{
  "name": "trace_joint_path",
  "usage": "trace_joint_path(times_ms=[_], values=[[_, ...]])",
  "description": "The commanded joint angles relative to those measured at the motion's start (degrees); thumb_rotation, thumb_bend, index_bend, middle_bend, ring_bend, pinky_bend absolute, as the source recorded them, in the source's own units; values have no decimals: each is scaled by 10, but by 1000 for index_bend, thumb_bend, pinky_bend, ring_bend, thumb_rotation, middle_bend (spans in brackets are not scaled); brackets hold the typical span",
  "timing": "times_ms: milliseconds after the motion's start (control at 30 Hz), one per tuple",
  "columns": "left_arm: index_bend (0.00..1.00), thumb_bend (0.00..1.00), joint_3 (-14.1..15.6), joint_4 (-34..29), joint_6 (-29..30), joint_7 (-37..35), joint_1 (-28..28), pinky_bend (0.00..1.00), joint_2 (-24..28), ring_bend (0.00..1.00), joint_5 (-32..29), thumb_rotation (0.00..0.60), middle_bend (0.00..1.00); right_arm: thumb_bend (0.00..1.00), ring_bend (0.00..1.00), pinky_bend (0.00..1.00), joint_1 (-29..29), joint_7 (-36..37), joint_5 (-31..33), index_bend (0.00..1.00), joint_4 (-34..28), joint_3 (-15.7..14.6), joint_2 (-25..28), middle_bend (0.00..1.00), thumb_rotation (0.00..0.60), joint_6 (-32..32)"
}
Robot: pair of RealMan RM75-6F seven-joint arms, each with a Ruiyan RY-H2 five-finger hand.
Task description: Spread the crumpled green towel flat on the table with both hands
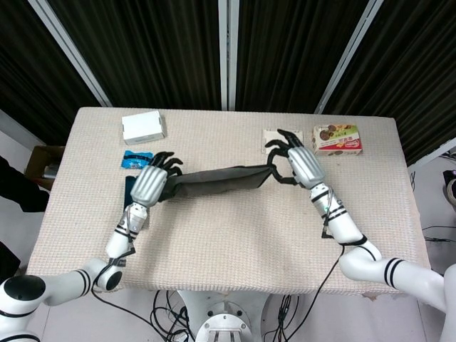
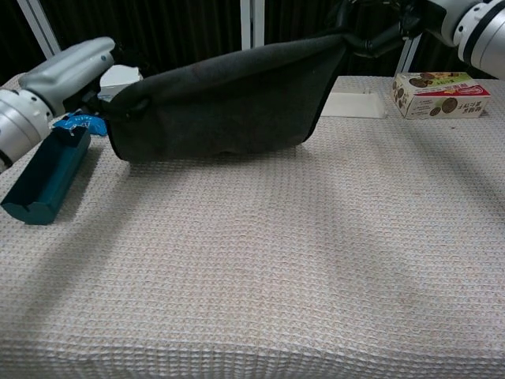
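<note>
- Holding the left end of the towel, my left hand sits at about 9 o'clock on the table in the head view, fingers curled around the cloth's edge; the chest view shows the same hand at the upper left with the fabric bunched against it.
- Just beside that hand, toward 9 o'clock, lies a dark teal box, long and narrow, resting on the table; my forearm hides most of it in the head view.
- At 10 o'clock from the towel sits a small blue packet, flat on the tablecloth, and further toward 11 o'clock a white box near the far edge.
- The towel itself looks dark grey-green and hangs stretched between my two hands as a long band across the table's middle; in the chest view its lower edge sags toward the tablecloth, though I cannot tell whether it touches.
- Behind the towel at about 1 o'clock lies a flat white card-like piece, partly hidden by my right hand in the head view.
- My right hand pinches the right end of the towel at roughly 2 o'clock, other fingers spread above it.
- At 2 o'clock, near the far right edge, stands a biscuit box, apart from my right hand.
</note>
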Motion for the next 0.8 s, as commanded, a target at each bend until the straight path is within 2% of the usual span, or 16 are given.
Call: trace_joint_path(times_ms=[33,67,133,233,300,367,667,800], values=[[436,609,28,-44,-5,50,22,139,15,149,17,600,238,397,0,0,-18,8,-32,679,-26,-27,11,250,600,9],[407,589,39,-67,-12,70,28,139,26,149,19,600,230,398,0,0,-22,4,-43,679,-33,-37,14,250,600,12],[309,483,51,-105,-27,104,35,138,46,139,16,600,185,398,0,0,-29,-5,-54,679,-41,-46,17,250,600,19],[179,262,65,-188,-54,171,45,136,86,120,-4,600,120,398,0,0,-42,-16,-72,680,-55,-62,21,250,600,30],[156,161,68,-235,-57,205,50,136,107,120,-11,600,112,398,0,0,-49,-29,-84,680,-59,-73,22,250,600,37],[148,106,72,-275,-61,226,55,136,126,120,-14,600,109,398,0,0,-55,-43,-95,680,-62,-83,22,250,600,42],[149,82,83,-426,-88,237,64,136,222,121,-4,600,109,400,0,0,-84,-112,-158,680,-69,-135,25,250,600,71],[151,82,70,-447,-88,213,66,136,249,121,4,600,109,400,0,0,-98,-142,-184,680,-67,-160,29,250,600,78]])
